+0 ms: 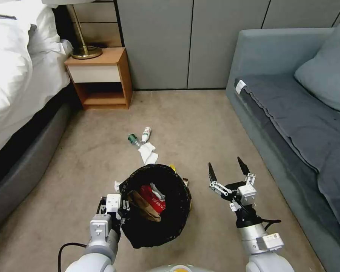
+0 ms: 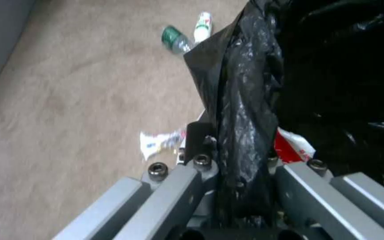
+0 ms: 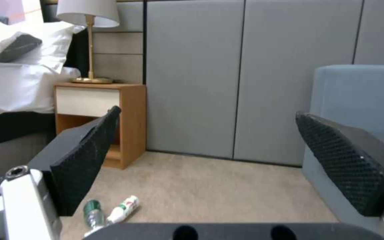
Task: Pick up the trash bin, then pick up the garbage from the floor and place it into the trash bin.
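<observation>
Beige carpet (image 1: 200, 124) carries the remaining litter. Left gripper (image 1: 121, 206) is clamped on the trash bin (image 1: 156, 206) rim (liner only, possibly); the bag could slip. Right gripper (image 1: 229, 170), just beside the bin, is spread and empty. Bottles (image 1: 139, 136) lie beyond the bin.

1. Bin (image 1: 155, 206): round, black-bagged, tilted; red packet (image 1: 152, 197) and brown paper (image 1: 141, 206) inside.
2. Two bottles (image 1: 139, 136), green-capped and white-labelled, lying on the carpet beyond the bin.
3. White tissues (image 1: 148, 153) between bottles and bin.
</observation>
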{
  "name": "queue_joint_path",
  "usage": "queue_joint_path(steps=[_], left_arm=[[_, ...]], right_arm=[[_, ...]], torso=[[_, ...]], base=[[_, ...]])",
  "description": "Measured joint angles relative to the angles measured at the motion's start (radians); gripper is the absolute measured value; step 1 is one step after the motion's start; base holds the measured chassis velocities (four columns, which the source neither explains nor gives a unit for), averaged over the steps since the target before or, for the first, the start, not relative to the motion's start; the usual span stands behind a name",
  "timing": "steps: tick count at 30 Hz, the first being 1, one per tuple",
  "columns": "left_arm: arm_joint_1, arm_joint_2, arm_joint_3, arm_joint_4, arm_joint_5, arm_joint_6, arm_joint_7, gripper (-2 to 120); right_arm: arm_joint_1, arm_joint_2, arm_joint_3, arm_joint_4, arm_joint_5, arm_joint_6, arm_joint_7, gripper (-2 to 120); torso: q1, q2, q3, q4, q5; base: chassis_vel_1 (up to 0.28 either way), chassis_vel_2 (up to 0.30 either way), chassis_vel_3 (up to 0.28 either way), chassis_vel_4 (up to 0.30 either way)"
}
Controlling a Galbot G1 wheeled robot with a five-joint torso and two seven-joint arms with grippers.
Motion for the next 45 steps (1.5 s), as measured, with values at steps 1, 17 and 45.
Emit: queue_joint_path(steps=[1, 17, 45], left_arm=[[0.0, 0.0, 0.0, 0.0, 0.0, 0.0, 0.0, 1], [0.003, 0.0, 0.007, 0.001, -0.005, 0.002, -0.001, 1], [0.006, -0.001, 0.006, -0.002, -0.002, 0.001, 0.002, 1]], right_arm=[[0.0, 0.0, 0.001, -0.002, 0.0, 0.005, -0.007, 96], [0.007, 0.008, 0.007, -0.016, -0.009, 0.057, -0.05, 96], [0.004, -0.021, -0.003, -0.011, -0.072, -0.07, 0.025, 102]], torso=[[0.0, 0.0, 0.0, -0.0001, -0.0001], [0.0, 0.0, 0.0, -0.0002, 0.0], [0.0, 0.0, 0.0, 0.0001, 0.0]], base=[[-0.166, 0.153, 0.146, -0.182], [-0.067, 0.065, 0.071, -0.064], [0.064, 0.066, 0.062, 0.066]])
